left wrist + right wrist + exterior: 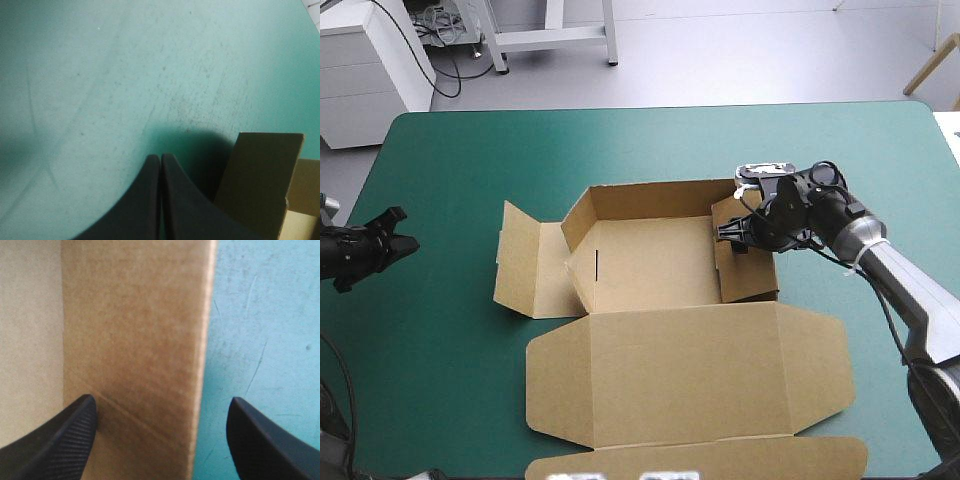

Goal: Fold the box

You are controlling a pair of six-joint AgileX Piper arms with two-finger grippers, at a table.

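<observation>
high view, left to right. left gripper (402, 236) sits near the table's left edge over the teal-green table cover (450, 150), clenched on nothing; in the left wrist view its black fingers (150, 200) meet in one arch. brown cardboard box (650, 265) lies mid-table, part formed: left side flap (520, 262) splayed outward, its outer part standing up, far wall raised, broad lid panel (690, 370) flat toward the near edge. right side wall (748, 255) stands up. right gripper (732, 236) is at that wall, released; the right wrist view shows its fingers (60, 440) spread astride the wall's edge, one inside the tray, one out over the cover, not yet touching.

risks, as i judge them: nothing pins the box, so a push on the right wall could slide or turn the whole sheet. a skewed pinch could crease the wall off its score line, or let it spring back outward.

hard to read: right fingertips hidden behind the wrist in the high view. whether the wall's flap is tucked, cannot tell. lid's nearest flap is cut off at the bottom edge.
</observation>
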